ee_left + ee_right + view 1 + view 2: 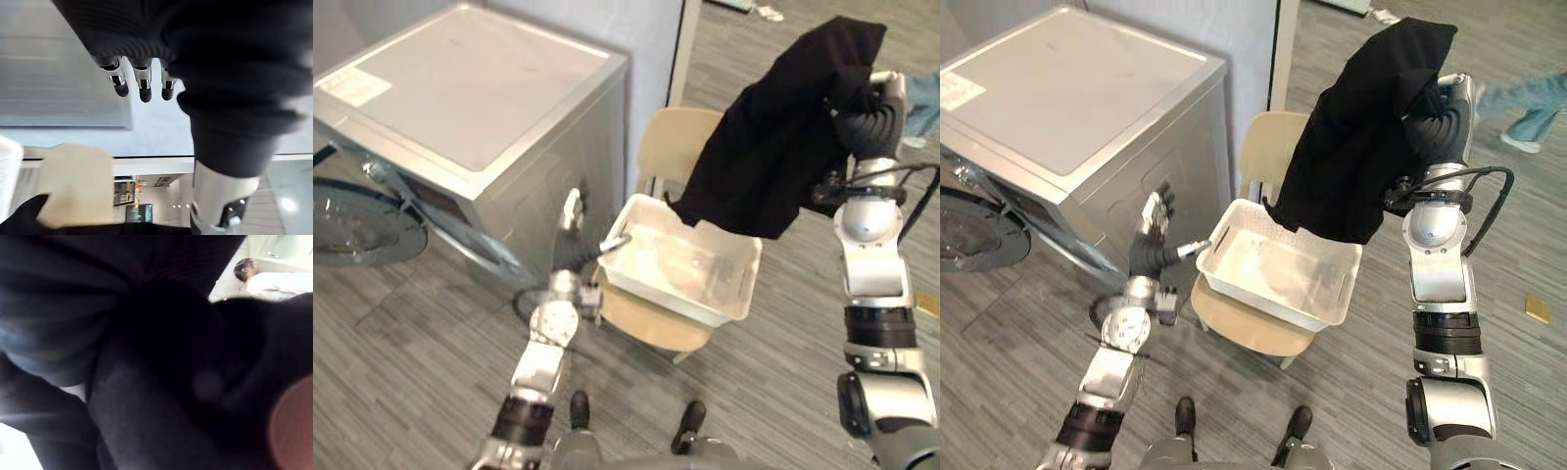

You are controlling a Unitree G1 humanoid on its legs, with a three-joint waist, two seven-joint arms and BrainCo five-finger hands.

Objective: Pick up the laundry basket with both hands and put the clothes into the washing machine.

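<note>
Hanging from the raised right hand point(873, 108), grip not discernible, the black garment point(773, 147) is held right of the washing machine point(460, 98); the left hand point(1157, 211), nearer, is unclenched.

Grey plank floor point(401, 333), pale chair point(675, 142), white wall point(607, 24)

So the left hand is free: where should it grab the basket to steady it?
Probably the rim of the basket's short left end, approached from the left, where the left hand hovers open. That end faces the hand, its lip juts outward, and the black garment hangs over the far side.
</note>
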